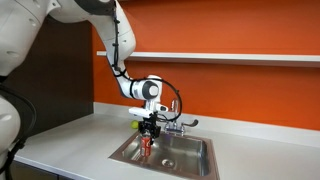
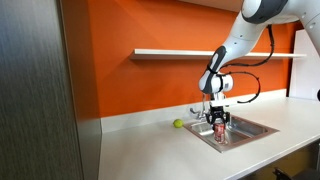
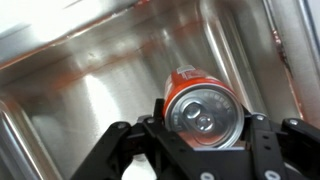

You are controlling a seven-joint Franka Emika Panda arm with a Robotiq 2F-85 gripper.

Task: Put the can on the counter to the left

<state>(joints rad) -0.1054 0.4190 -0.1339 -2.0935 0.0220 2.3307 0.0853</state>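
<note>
A steel wall of the sink basin (image 3: 80, 80) rises close to the claw (image 3: 205, 125) on one side in the wrist view, with open room across the basin and straight above it. Beyond the basin's rim the light-grey surface (image 2: 150, 150) runs long and bare away from the claw, with a small yellow-green ball (image 2: 179, 124) lying near the wall just beside the sink. The faucet (image 1: 178, 122) stands just behind the claw. The can (image 3: 205, 105) sits directly between the fingers (image 3: 152, 125), silvery top up. The claw is closed to the can's width and grips both its sides. In an exterior view the red can (image 1: 150, 146) hangs just under the claw (image 1: 150, 130), within the basin.
</note>
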